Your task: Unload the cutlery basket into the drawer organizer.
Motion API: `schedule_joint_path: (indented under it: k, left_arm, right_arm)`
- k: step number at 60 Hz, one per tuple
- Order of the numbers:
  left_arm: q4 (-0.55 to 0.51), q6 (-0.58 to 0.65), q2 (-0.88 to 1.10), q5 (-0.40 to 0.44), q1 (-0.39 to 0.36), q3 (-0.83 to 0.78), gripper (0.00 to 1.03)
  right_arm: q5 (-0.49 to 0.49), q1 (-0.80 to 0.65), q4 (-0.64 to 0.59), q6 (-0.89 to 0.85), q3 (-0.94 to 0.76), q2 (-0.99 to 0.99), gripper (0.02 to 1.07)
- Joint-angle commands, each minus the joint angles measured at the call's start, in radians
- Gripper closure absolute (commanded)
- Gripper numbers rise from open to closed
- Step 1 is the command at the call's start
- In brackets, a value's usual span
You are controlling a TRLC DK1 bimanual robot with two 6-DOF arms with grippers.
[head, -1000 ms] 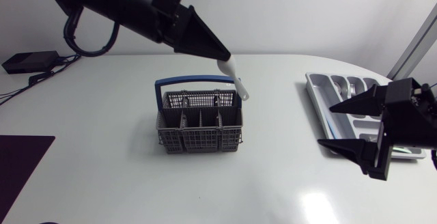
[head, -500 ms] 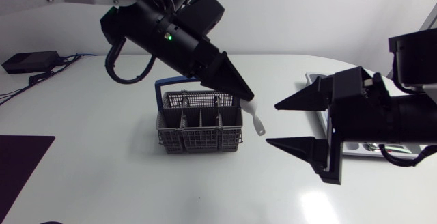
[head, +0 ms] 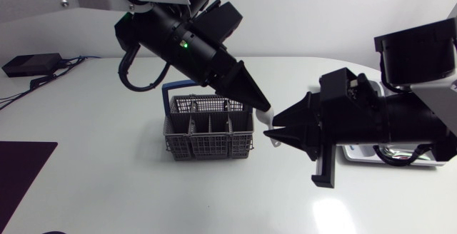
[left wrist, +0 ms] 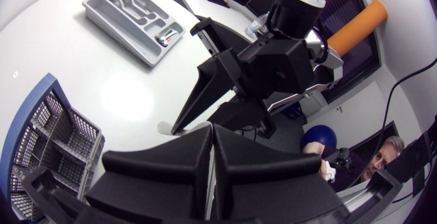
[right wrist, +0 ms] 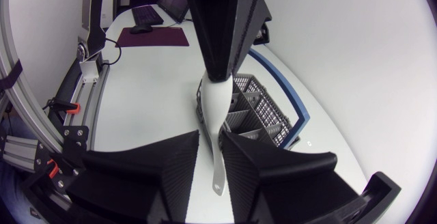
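Observation:
A white plastic utensil (head: 267,115) hangs in the air just right of the grey cutlery basket (head: 208,128) with its blue handle. My left gripper (head: 261,107) is shut on the utensil's upper end, pointing down to the right. My right gripper (head: 275,128) comes from the right, and its fingers are nearly closed on the lower part from both sides. In the right wrist view the utensil (right wrist: 214,108) runs down between my right gripper's (right wrist: 210,135) fingers, its handle end below them. The grey drawer organizer (left wrist: 133,16) lies far right, mostly hidden behind my right arm in the head view.
Some metal cutlery (left wrist: 162,38) lies in one organizer compartment. A black power brick (head: 28,64) with cables sits at the far left of the table. A dark mat (head: 18,170) lies at the front left corner.
My left arm carried the utensil down and right, past the basket. My right arm swung in from the organizer toward the middle, and its wide-open fingers nearly closed around the utensil.

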Motion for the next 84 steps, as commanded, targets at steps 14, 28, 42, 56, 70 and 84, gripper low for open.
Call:
schedule_joint_path:
  k: [14,28,42,56,70,84]
  left_arm:
    - [0.000,0.026,0.008,0.014,0.006,-0.022,1.00]
    - [0.043,-0.004,-0.024,0.014,0.038,-0.016,0.67]
    - [0.229,-0.127,-0.116,-0.039,0.095,-0.019,0.05]
    - [0.261,-0.135,-0.156,-0.194,0.164,-0.047,0.04]
    - [0.270,-0.098,-0.215,-0.401,0.219,-0.096,0.04]
    - [0.270,-0.073,-0.235,-0.435,0.300,-0.148,0.04]
  right_arm:
    - [-0.006,0.013,-0.037,0.001,0.031,0.020,1.01]
    - [-0.006,0.016,-0.078,-0.019,0.016,0.022,1.01]
    - [-0.007,-0.013,-0.135,-0.091,-0.042,0.019,1.01]
    - [-0.069,-0.306,-0.227,-0.297,-0.088,-0.007,1.01]
    - [-0.159,-0.759,-0.336,-0.651,-0.062,0.077,1.00]
    - [-0.205,-1.114,-0.386,-0.943,0.076,0.315,1.00]
